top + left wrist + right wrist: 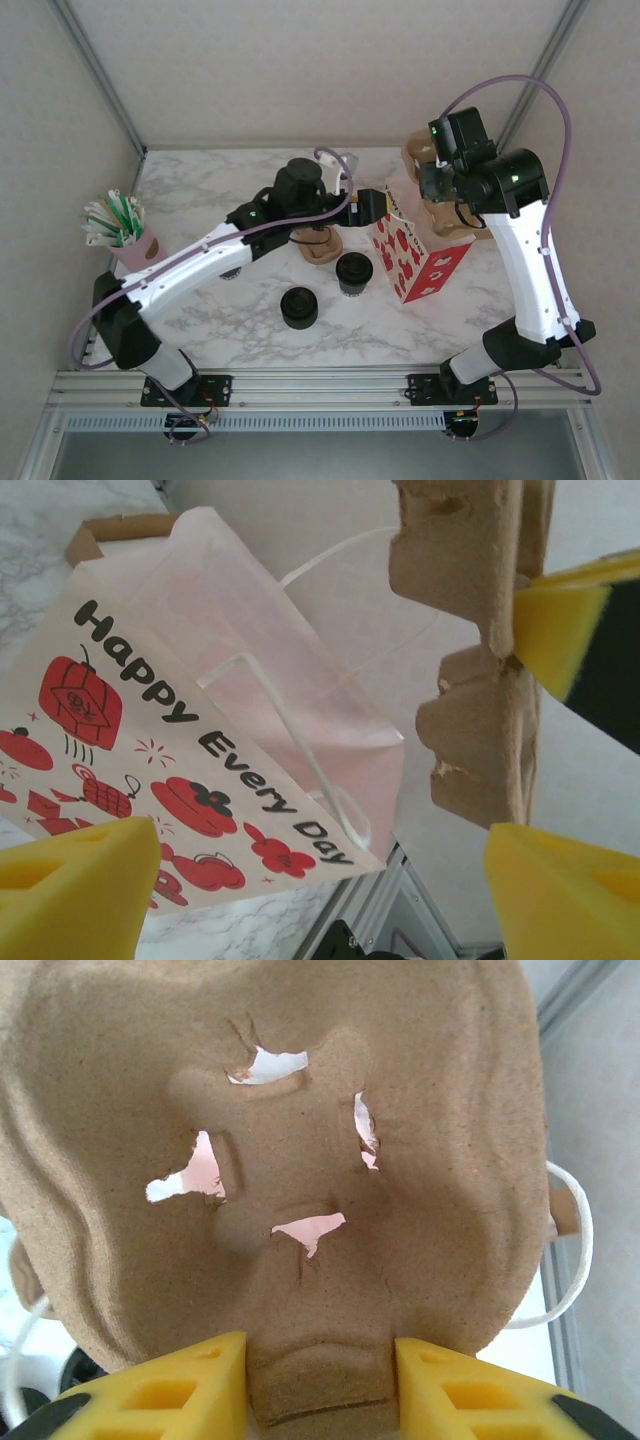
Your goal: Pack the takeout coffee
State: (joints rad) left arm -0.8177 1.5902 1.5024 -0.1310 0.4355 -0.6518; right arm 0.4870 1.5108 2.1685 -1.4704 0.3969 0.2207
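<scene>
Two arms reach over the marble table point(200, 190), and we see them meet near the middle.

We see the left gripper point(372, 205) at the top edge of the paper bag point(415, 255). In the left wrist view, the left gripper point(320, 890) has its yellow fingers point(80, 880) spread wide apart. It has hold of nothing. Ahead of it the paper bag point(150, 710) shows its mouth gaping, with red pictures and the words "Happy Every Day" on its side.

We see the right gripper point(435, 185) at about 1 o'clock from the bag. It pinches the rim of a brown cup tray point(452, 222) and has it up in the air. In the right wrist view, the right gripper point(318, 1380) has a yellow finger on each side of the rim of the brown cup tray point(300, 1110). From the left wrist we see the brown cup tray point(470, 730) edge on, at 2 o'clock from the bag. We cannot tell if it touches the bag.

We find the takeout coffee point(354, 272) standing upright on the table with its black lid on. It sits just beside the bag, at the bag's 9 o'clock. Neither gripper touches it.

Some black lids point(299, 307) sit near the coffee, at about its 8 o'clock. A second brown tray point(320, 245) lies at the coffee's 11 o'clock, partly under the left arm. A pink cup of straws point(125, 240) stands far out at 9 o'clock, by the table's edge.
</scene>
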